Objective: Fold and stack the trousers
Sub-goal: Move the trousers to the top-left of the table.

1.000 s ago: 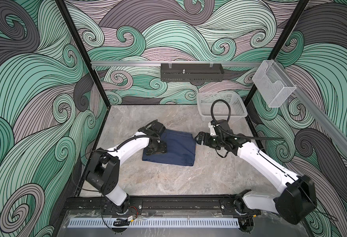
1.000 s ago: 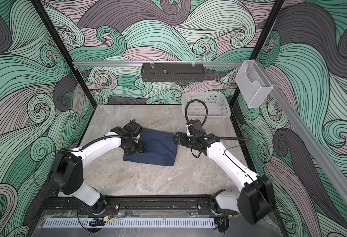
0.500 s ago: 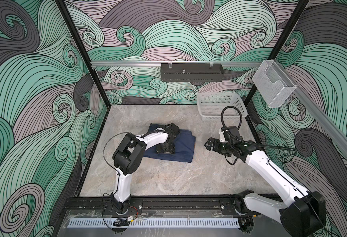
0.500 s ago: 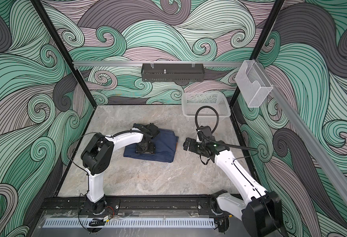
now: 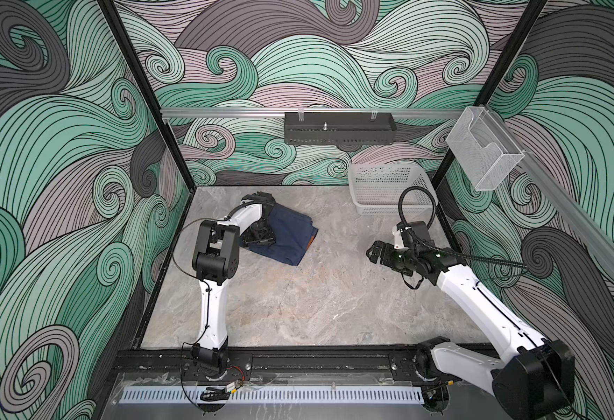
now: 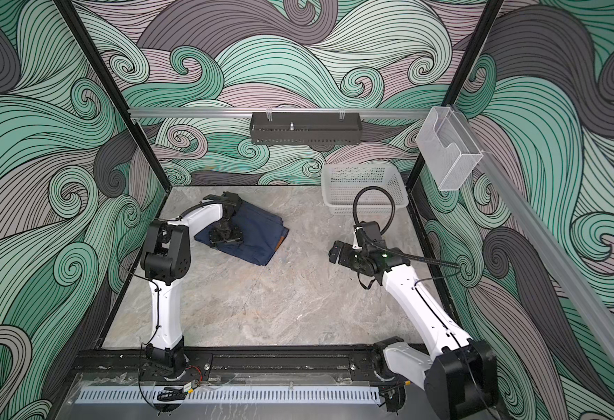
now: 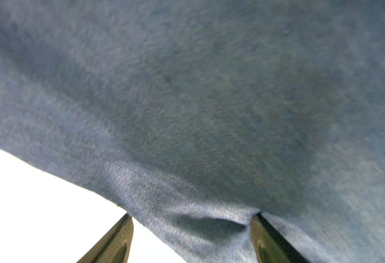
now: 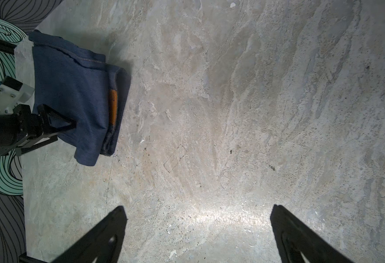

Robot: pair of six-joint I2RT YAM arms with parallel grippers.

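Both pairs of jaws apart; folded trousers (image 5: 291,232) lie diagonal, orange-tagged edge facing right.

Lab robot cell: wave-print enclosure walls (image 5: 62,152), black frame posts (image 5: 141,83), aluminium rail (image 5: 225,113), marble-look tabletop (image 5: 316,291).

The trousers (image 5: 292,234) lie on the table (image 5: 316,302) directly beneath the left end effector (image 5: 259,238), touching its fingertips (image 7: 120,241) and reaching out to its right. The right end effector (image 5: 373,251) hangs above the table, well apart from them on their right. A basket (image 5: 381,209) stands on the table behind it.
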